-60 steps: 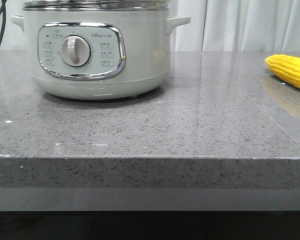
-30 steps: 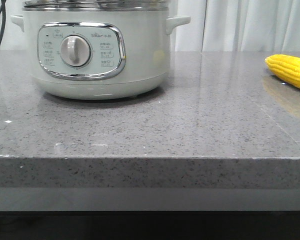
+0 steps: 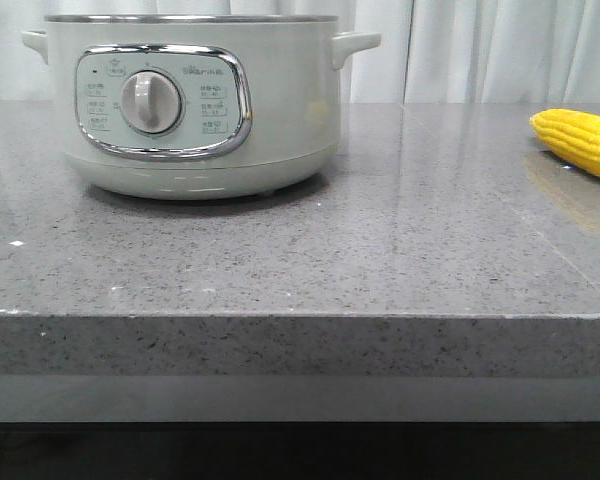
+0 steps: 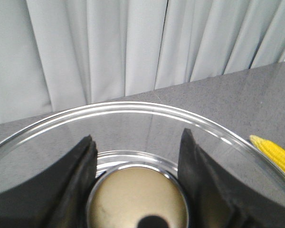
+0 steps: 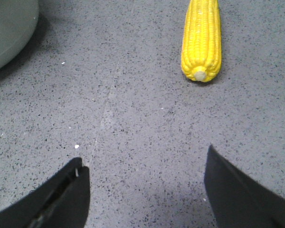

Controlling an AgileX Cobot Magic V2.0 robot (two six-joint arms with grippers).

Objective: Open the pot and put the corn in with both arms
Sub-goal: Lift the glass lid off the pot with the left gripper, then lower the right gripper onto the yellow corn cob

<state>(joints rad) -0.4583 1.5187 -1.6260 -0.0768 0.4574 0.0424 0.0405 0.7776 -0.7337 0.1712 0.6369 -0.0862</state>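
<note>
Two end effectors are shown: the left end effector [image 4: 137,190] is clamped on the glass lid's knob [image 4: 137,199]; the right end effector [image 5: 145,190], open, is faced lengthwise by the bright yellow corn cob [image 5: 201,38] ahead.

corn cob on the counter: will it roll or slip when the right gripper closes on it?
The corn is a round, tapered cob lying on its side on a smooth polished counter, so a nudge would probably roll it. Its ridged kernel rows should give the fingers some bite. It looks stiff and likely light. The right gripper is open, short of it.
</note>
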